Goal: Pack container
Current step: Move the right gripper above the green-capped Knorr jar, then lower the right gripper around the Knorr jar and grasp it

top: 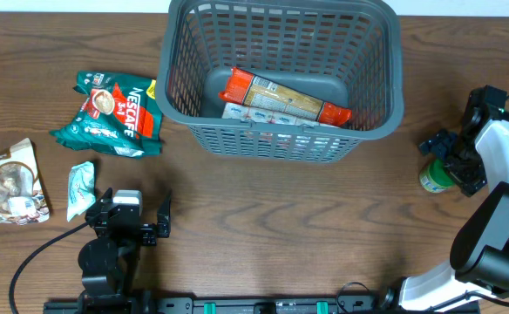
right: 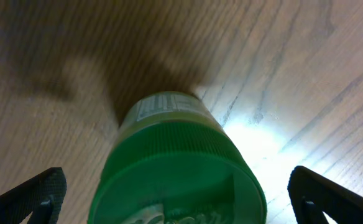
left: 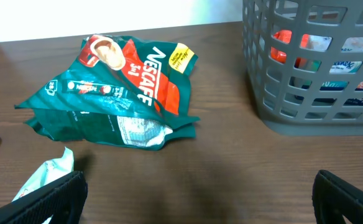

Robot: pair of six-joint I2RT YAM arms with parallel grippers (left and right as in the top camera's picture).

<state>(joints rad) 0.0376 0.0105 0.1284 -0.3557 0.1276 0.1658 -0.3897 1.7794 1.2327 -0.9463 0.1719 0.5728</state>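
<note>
The dark grey slotted container [top: 372,78] stands at the back centre and holds an orange packet [top: 285,98] and a white packet [top: 268,115]; it also shows in the left wrist view [left: 306,93]. My right gripper [top: 442,161] is open, its fingers on either side of a green-lidded jar [top: 432,177] standing on the table; the jar's lid fills the right wrist view [right: 181,174] between the fingertips [right: 181,199]. My left gripper [top: 137,222] is open and empty near the front left [left: 194,199].
A green and red Nescafe bag [top: 111,113] lies left of the container, also in the left wrist view [left: 122,90]. A small pale green sachet [top: 80,187] and a crumpled beige packet [top: 15,183] lie at the far left.
</note>
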